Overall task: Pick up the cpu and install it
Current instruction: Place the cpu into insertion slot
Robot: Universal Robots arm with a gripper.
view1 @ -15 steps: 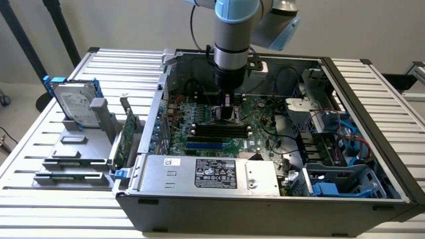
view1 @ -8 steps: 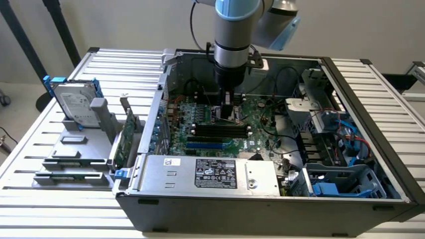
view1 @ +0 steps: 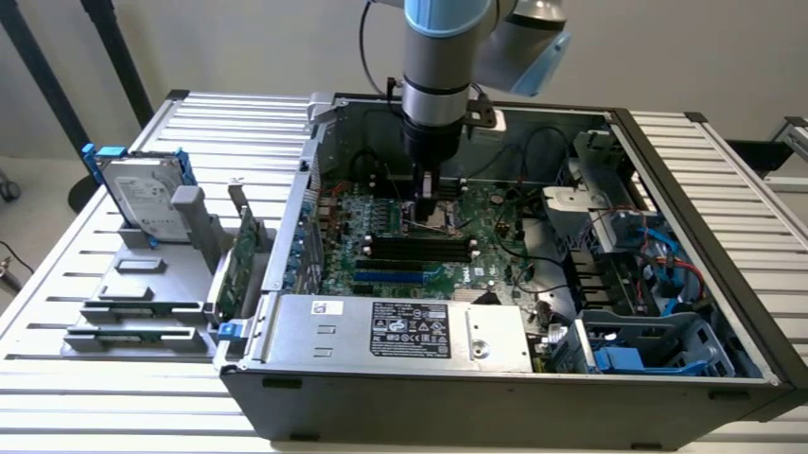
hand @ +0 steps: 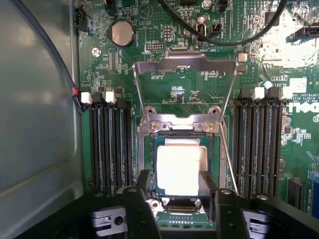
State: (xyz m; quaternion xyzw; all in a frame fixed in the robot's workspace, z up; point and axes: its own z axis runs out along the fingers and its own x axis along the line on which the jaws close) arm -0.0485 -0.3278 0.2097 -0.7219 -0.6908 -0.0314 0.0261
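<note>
Shiny silver metal cpu (hand: 178,169)

Board: you are looking at a green motherboard (hand: 164,87) beside a grey case wall (hand: 35,124).
Socket: its metal frame (hand: 179,125) sits mid-board, and the hinged load plate (hand: 185,62) is flipped back, open.
Cpu: the cpu (hand: 180,167) lies flat inside the socket, silver top facing you.
Pincer: your pincer (hand: 175,191) is low over the socket. Its dark fingers (hand: 143,185) are apart, one at each near corner of the cpu; contact cannot be told.
Memory slots: you have black banks on both sides, one (hand: 107,144) by the case wall and one (hand: 259,144) opposite.
Battery: a coin cell (hand: 121,34) sits beyond the load plate.
Cable: a black cable (hand: 224,42) arcs over the board.
</note>
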